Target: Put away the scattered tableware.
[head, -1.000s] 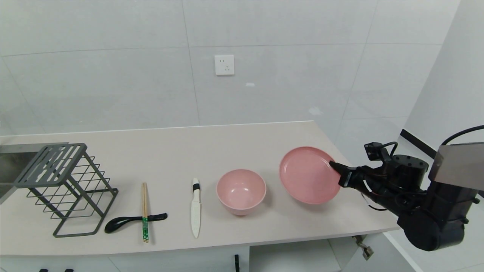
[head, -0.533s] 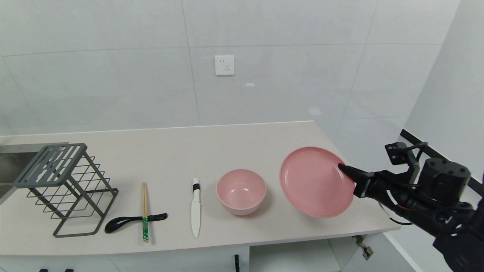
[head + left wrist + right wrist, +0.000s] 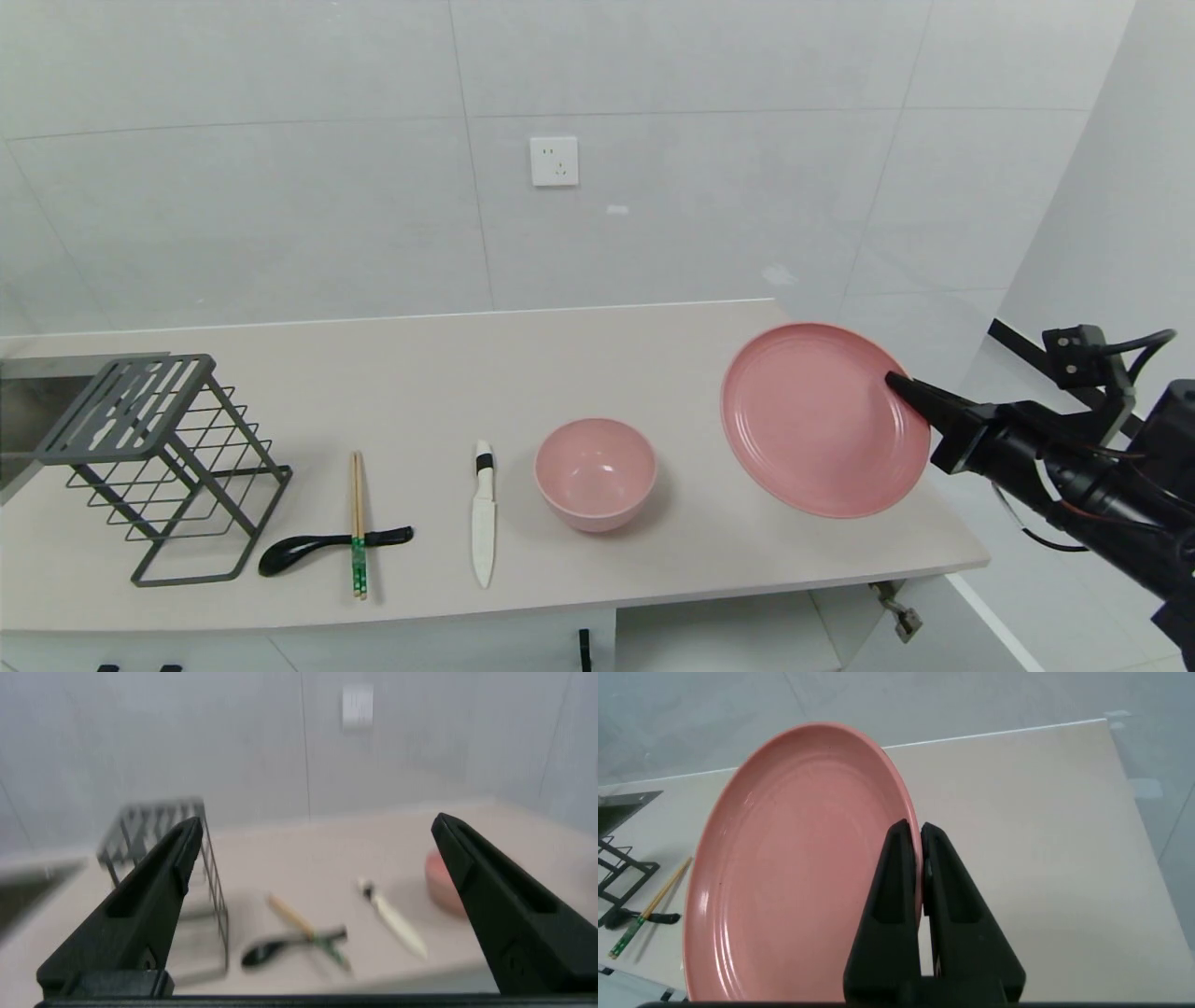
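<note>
right gripper clamped tight on the rim of the pink plate, which is tilted in the air above the bench's right end. i'd carry it high over the pink bowl toward the wire rack.

Bowl half behind L tool (blurred)

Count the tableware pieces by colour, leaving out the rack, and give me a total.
Pink: 2, the plate and the bowl
White: 1, the knife
Black: 1, the spoon
Wood: 1, the pair of chopsticks
Total: 5, counting the pair as one
</note>
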